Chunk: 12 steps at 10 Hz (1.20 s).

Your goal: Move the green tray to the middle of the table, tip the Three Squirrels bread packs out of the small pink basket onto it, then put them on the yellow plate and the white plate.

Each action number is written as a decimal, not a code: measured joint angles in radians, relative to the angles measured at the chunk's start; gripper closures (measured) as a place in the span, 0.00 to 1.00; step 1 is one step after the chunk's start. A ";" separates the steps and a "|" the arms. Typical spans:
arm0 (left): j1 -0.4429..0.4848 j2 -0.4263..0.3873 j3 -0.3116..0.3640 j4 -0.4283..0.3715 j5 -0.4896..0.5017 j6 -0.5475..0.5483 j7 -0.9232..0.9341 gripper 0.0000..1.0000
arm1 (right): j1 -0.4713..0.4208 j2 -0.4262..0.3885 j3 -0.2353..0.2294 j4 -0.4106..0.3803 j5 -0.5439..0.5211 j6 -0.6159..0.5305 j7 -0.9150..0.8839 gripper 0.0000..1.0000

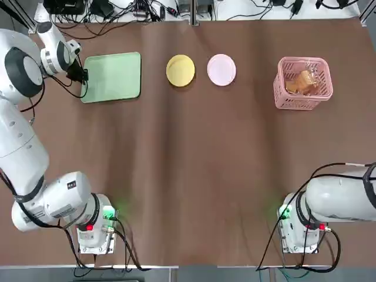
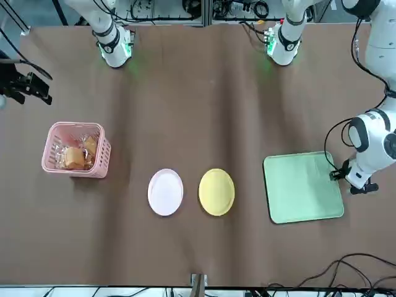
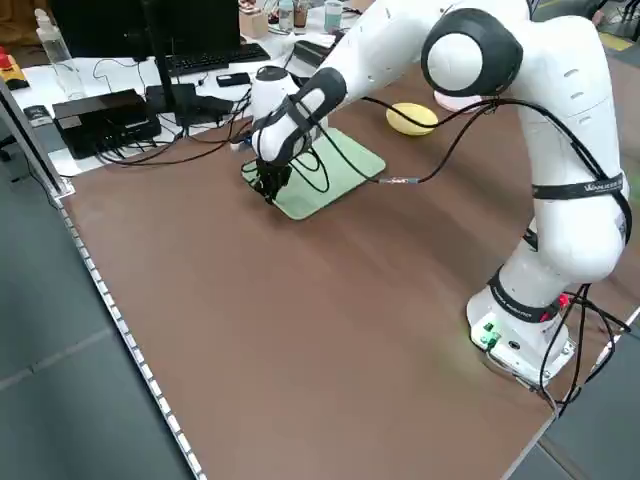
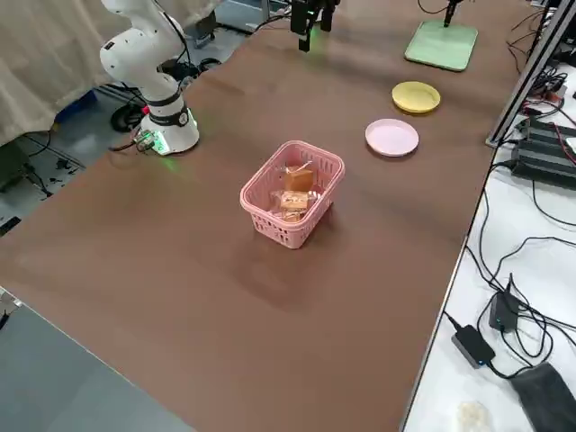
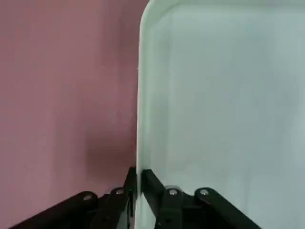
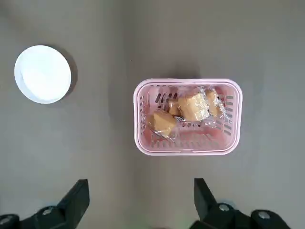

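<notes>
Currently catalogued: left tool [image 5: 136, 191], fingers together on the left-side rim of the green tray [image 1: 111, 76], clamped at the tray's outer edge. Right tool [image 6: 138, 200], fingers apart and holding nothing, raised well above the table [image 1: 188, 176] over the small pink basket [image 6: 187, 117].

Risks, as judged from this position:
- Grip sits on a thin, low rim at one edge only; the tray could pivot or slip out of the fingers when dragged, since the far end has no support from the tool.
- Tray lies flat on the table; a pull with too much downward force could make it catch and jerk.
- Yellow plate [image 1: 180, 70] lies just beside the tray on the way toward the middle; a straight sideways drag could nudge it, and the white plate [image 1: 221, 69] next to it.

Items:
- Green tray: pale green, flat, rectangular, rounded corners, low rim, bare inside. Location: far left part of the table, not yet in the middle.
- Yellow plate, white plate: small, round, bare, side by side near the far edge, apart from one another.
- Small pink basket: slatted sides, upright, far right part of the table.
- Three Squirrels bread packs [image 6: 190, 107]: clear wrappers, golden-brown bread, all inside the basket, piled together; exact count unclear.
</notes>
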 joint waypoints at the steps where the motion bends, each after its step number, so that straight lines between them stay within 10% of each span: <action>1: 0.002 -0.018 -0.012 -0.028 0.000 0.001 0.003 0.89 | 0.000 0.000 0.000 0.000 0.000 0.000 0.000 0.03; 7: 0.008 -0.389 -0.039 -0.557 0.000 0.005 0.115 0.89 | 0.000 0.000 0.000 0.000 0.000 0.000 0.000 0.03; 12: 0.008 -0.442 -0.238 -0.712 0.000 0.012 0.068 0.90 | 0.000 0.000 0.000 -0.001 0.000 0.000 0.000 0.03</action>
